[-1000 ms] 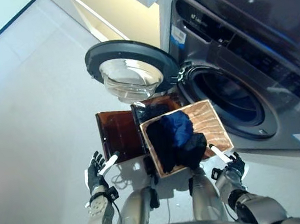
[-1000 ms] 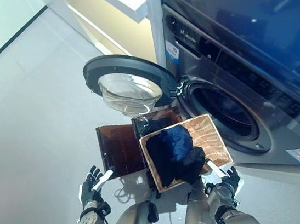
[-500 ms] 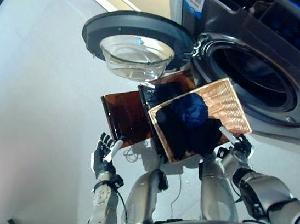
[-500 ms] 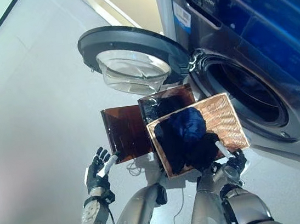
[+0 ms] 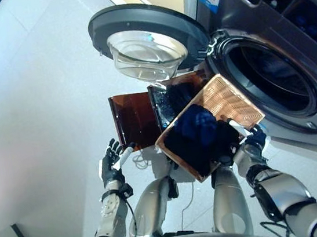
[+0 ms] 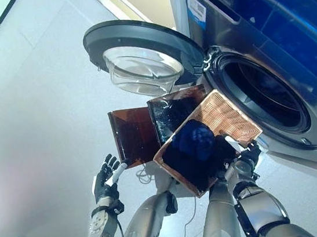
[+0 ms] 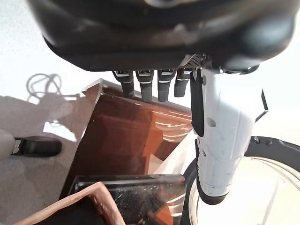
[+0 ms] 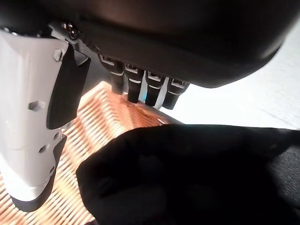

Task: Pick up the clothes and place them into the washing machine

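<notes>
Two hands: right hand point(image 6: 247, 158) fingers point(image 8: 138, 83) straight above the wicker basket point(image 5: 236, 107); left hand point(image 5: 112, 159) relaxed, empty.
Clothes point(image 6: 196, 147): dark heap in the tilted basket, near the washing machine point(image 5: 285, 78).
Handling: soft, light; pinch a top fold.

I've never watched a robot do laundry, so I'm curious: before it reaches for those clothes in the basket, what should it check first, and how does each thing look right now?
1. Washing machine door swung fully open: ok.
2. Drum opening free of obstructions: ok, it looks dark and unblocked.
3. Clothes within reach in the wicker basket: ok, a dark and blue pile right by the right hand.
4. Right hand free to grasp: ok, its fingers are straight beside the cloth and hold nothing.
5. Left hand out of the way: ok, open beside the brown box.
6. Basket steady: cannot tell, it sits tilted.
</notes>
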